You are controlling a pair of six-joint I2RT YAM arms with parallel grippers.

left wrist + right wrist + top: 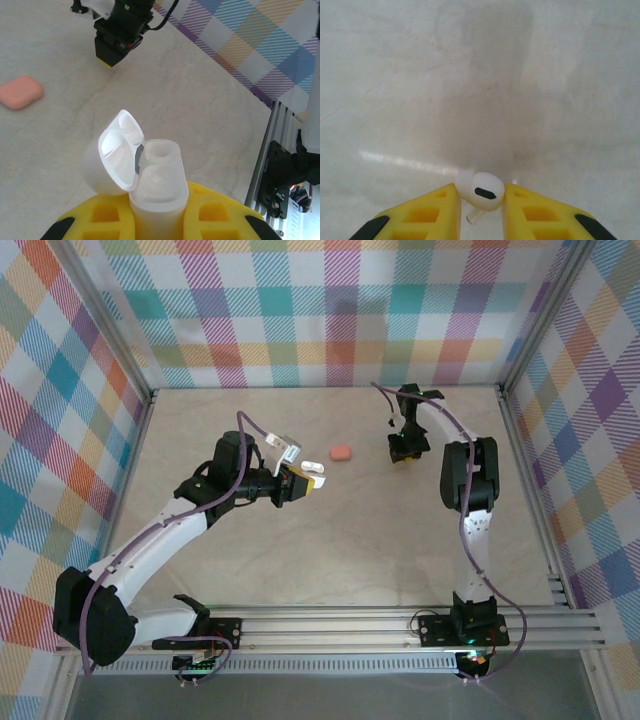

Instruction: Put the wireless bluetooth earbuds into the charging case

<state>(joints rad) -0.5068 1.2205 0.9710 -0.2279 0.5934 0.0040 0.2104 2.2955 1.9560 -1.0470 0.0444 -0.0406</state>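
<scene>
Jaws on the left gripper (160,217) are pressed tight on the white case (159,185), with its yellow fingers (100,217) sitting 1 on each side. The case stands up with its mouth facing away from the wrist. Its lid (114,150) is flipped open to the left, so nothing blocks the way in. I can see 2 wells (159,152) in the case, and both look empty. I think the arm holds the case like this so it cannot slide or tip when a bud gets pushed in.

A bit to the right and a bit farther back, a pink case (341,453) lies flat on the table (330,540) with its lid shut. No gripper touches it. It looks like it is waiting for its turn.

Farther right, well apart from the white case, the right gripper (480,212) points down at the table. Its jaws are pinching a white bud (485,191). The round head of the bud sticks out past the fingertips (445,200), and the thin stem points back in between them. I cannot tell if the bud touches the table.

I think the next job is to carry the bud left to the open case. The stem most likely has to go into a well first, so the bud may need turning.
</scene>
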